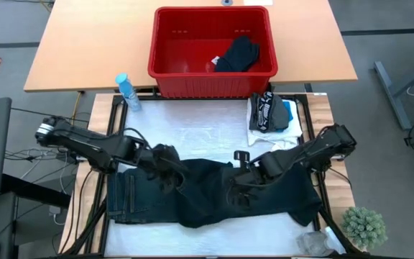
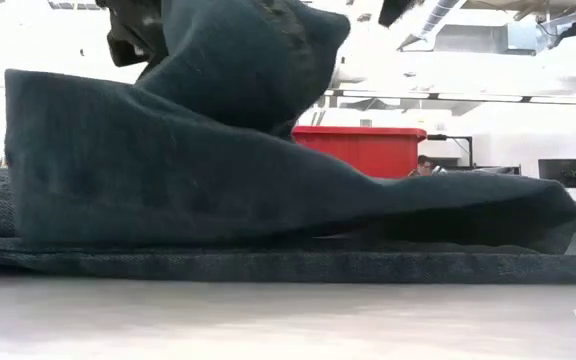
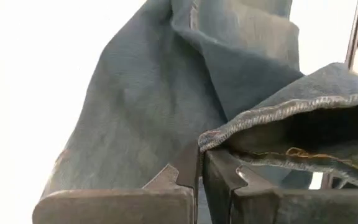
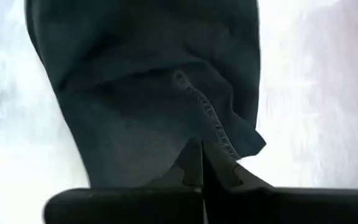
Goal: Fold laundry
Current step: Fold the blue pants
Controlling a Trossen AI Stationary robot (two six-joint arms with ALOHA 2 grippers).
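Dark blue-black long trousers (image 1: 192,191) lie spread across the white-covered table (image 1: 192,129), most of the cloth resting flat. My left gripper (image 1: 165,162) is shut on the trousers left of their middle. My right gripper (image 1: 239,188) is shut, over them right of the middle. In the low view one part of the cloth (image 2: 238,70) is drawn up into a peak above the flat layers. A stack of folded laundry (image 1: 270,115) lies at the back right, and a black garment (image 1: 237,55) lies in the red basket (image 1: 171,72). My left gripper pinches a stitched hem edge (image 3: 229,134) of the trousers between its two fingers, slanting down from the table's left. That edge is lifted off the table, and the cloth falls away below it while the remainder stays on the table. My right gripper is above a stitched seam edge (image 4: 219,140) of the trousers with its fingers shut, coming slanting down from the table's right. The cloth lies below the fingertips; whether any of it is held, and how many layers, I cannot tell.
The red basket stands on a wooden table beyond the far edge. A blue spray bottle (image 1: 126,92) stands at the back left corner. A small green plant (image 1: 365,226) and a clear plastic thing (image 1: 315,243) sit at the near right corner. Bare white cover shows behind the trousers.
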